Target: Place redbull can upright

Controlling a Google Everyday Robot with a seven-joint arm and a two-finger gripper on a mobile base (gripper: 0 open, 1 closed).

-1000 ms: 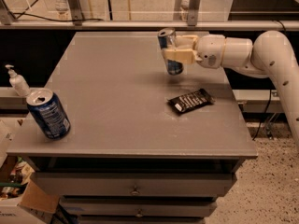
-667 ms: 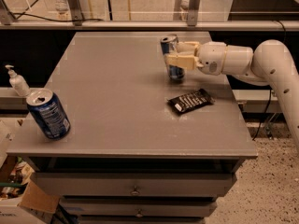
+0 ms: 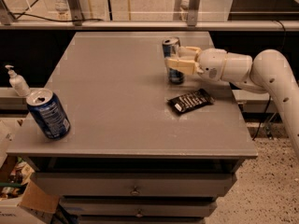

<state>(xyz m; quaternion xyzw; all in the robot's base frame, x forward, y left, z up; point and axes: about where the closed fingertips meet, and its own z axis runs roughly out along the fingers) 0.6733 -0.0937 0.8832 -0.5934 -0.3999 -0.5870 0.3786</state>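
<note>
At the lower left of the frame a soda can (image 3: 48, 114) stands on the table (image 3: 117, 87), close to the front left corner, its open top turned up and to the left. Just outside the table's left edge there is a pump bottle (image 3: 17, 82). Right of centre, a black packet (image 3: 190, 101) lies flat on the tabletop at a slant.

Just above the packet in the frame, and farther back on the table, is the gripper (image 3: 177, 59). It reaches in from the right on a white arm (image 3: 271, 73). Its cream fingers (image 3: 180, 65) are opening around the redbull can (image 3: 172, 59), one crossing the front of the can about halfway up and the other behind it. The grip is loosening.

The redbull can is slim, silver and blue, with its silver top up. It is nearly upright, with the top leaning a little toward the left of the frame. It sits right of centre in the upper half of the frame, and its base is at or just above the tabletop; whether it touches cannot be told. It stands apart from the packet.

Behind the table, a metal rail (image 3: 140, 25) runs across the top of the frame.

Compared with a second ago, the redbull can and gripper sit lower and slightly farther right. The soda can and packet have not moved.
</note>
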